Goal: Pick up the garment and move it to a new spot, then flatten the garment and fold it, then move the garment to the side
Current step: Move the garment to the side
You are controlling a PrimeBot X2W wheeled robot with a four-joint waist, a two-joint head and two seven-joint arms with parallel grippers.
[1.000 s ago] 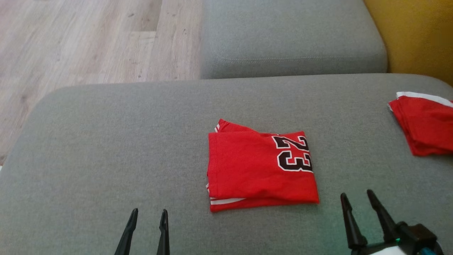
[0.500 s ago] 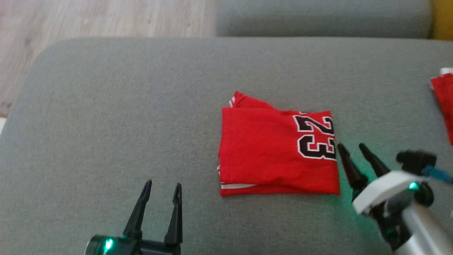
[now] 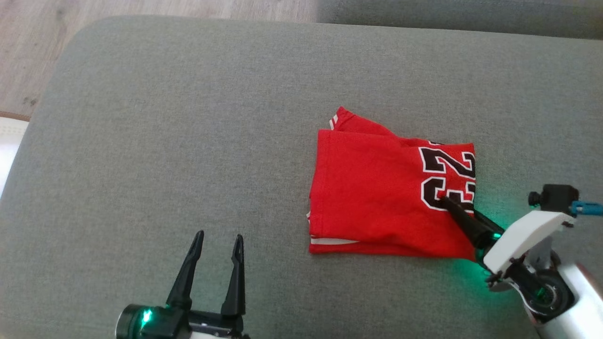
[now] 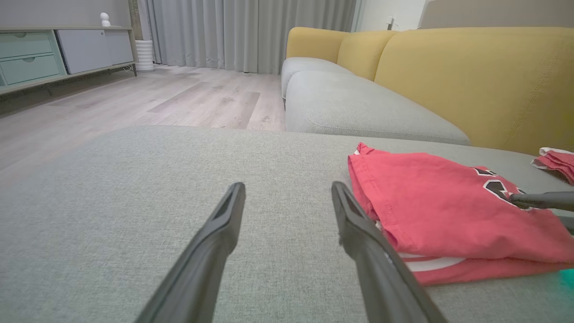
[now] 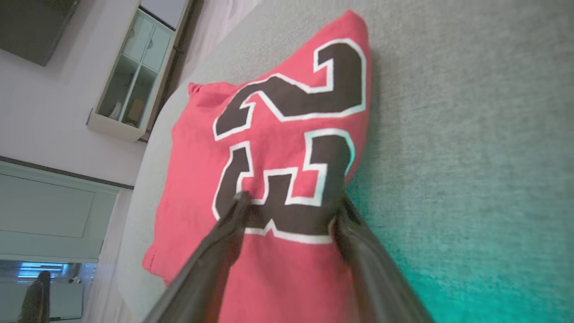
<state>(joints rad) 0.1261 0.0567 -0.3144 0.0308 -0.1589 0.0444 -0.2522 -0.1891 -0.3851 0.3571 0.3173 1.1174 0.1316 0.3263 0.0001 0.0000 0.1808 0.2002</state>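
On the cushion [image 3: 188,117], our right gripper [image 3: 460,209] now straddles the right edge of the folded garment [image 3: 377,188] rather than waiting beside it, jaws wide, so we judge the move aside is starting; our left gripper [image 3: 219,235] hovers wide, apart.

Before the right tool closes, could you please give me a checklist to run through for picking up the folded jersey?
1. Right tool open: ok, its fingers stand apart.
2. Right tool astride the right edge of the red jersey, by the 23: ok.
3. All folded layers between its fingers: cannot tell; one finger lies on top, the other is partly hidden at the edge.
4. Left tool open and apart from the jersey: ok.
5. Jersey lying folded and flat on the grey cushion: ok.
6. Second red garment apart from the jersey: ok.
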